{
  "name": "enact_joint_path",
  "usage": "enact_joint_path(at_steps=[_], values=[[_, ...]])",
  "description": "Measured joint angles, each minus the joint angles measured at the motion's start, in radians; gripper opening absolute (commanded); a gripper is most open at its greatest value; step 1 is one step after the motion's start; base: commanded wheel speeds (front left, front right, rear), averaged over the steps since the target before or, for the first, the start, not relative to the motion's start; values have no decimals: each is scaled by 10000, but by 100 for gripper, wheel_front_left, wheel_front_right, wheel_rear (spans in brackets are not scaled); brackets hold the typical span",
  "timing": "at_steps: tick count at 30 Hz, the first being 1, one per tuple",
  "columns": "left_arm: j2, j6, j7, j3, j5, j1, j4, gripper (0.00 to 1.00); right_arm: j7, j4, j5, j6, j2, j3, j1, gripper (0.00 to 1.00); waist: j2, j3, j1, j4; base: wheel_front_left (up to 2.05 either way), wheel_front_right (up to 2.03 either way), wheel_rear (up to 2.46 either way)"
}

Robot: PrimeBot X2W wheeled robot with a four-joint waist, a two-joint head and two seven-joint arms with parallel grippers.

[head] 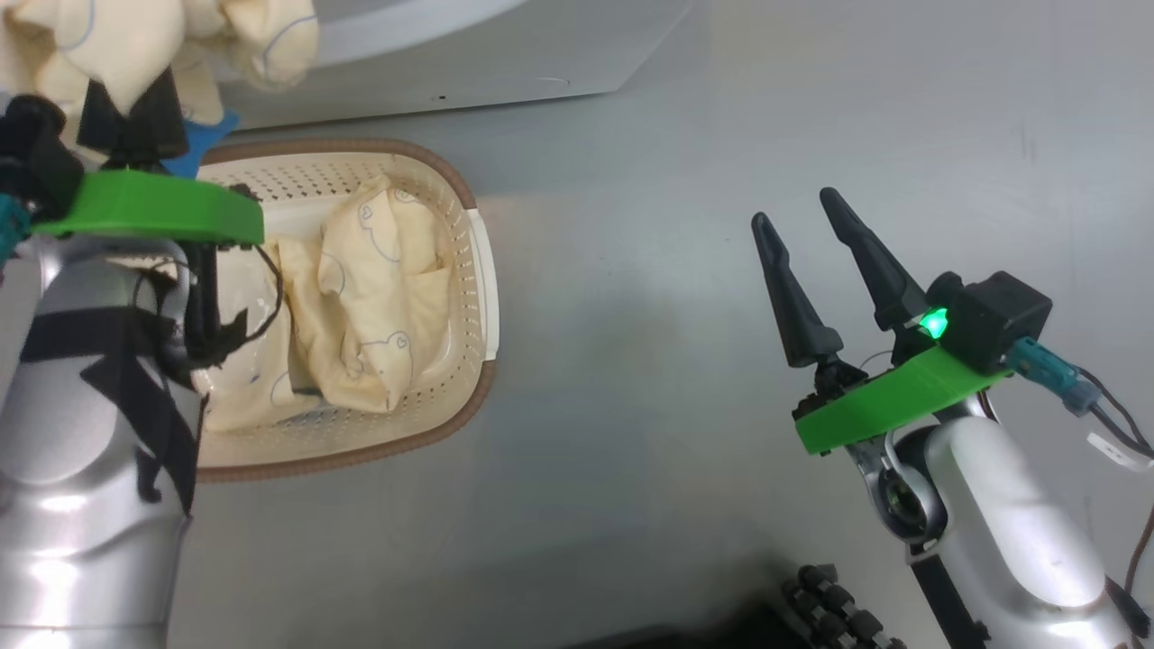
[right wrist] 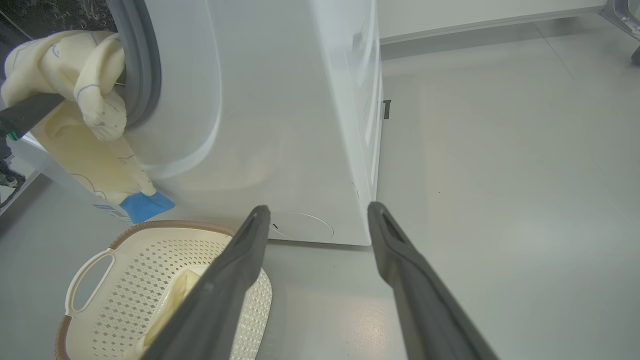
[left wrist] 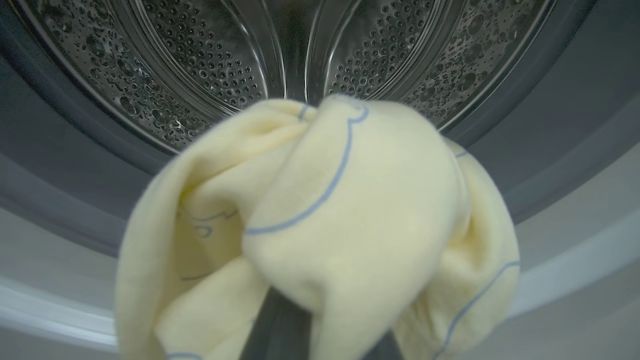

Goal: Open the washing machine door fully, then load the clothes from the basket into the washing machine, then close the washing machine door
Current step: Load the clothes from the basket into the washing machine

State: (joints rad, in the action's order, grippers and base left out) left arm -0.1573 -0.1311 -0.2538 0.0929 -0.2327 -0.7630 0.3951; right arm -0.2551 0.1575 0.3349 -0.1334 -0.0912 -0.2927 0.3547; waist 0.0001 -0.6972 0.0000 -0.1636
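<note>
A soft pale yellow-cream garment [left wrist: 350, 225] with thin blue line prints hangs bunched at the mouth of the big white front-loading washing machine [right wrist: 280, 125], before its perforated steel drum [left wrist: 200, 65]. The left gripper [head: 131, 108] is clamped on it. Its small blue cloth corner [right wrist: 145, 206] dangles above the cream perforated basket [head: 455, 189], where more cream clothes [head: 379, 288] lie. The right gripper [head: 798, 212] hovers spread and empty over the grey floor [head: 631, 361].

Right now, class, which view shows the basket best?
The head view: it looks down into the basket, showing its rim and the clothes inside. The right wrist view catches one end, partly behind the right end effector. The left wrist view faces the drum.
</note>
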Motion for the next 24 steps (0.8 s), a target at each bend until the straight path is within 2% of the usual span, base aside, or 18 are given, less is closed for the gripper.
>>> enact_joint_path(at_steps=[10, 24], values=[[-819, 2, 1166, 82, -150, -2169, 477, 0, 0, 115, 144, 0, 130, -132, 0, 100, 0, -14, 0, -557, 0, 0, 0], [-1350, 2, 2326, 460, -163, -4419, 1632, 0, 0, 130, 265, 0, 270, -301, 1, 100, 0, -285, 0, -887, 0, 0, 0]])
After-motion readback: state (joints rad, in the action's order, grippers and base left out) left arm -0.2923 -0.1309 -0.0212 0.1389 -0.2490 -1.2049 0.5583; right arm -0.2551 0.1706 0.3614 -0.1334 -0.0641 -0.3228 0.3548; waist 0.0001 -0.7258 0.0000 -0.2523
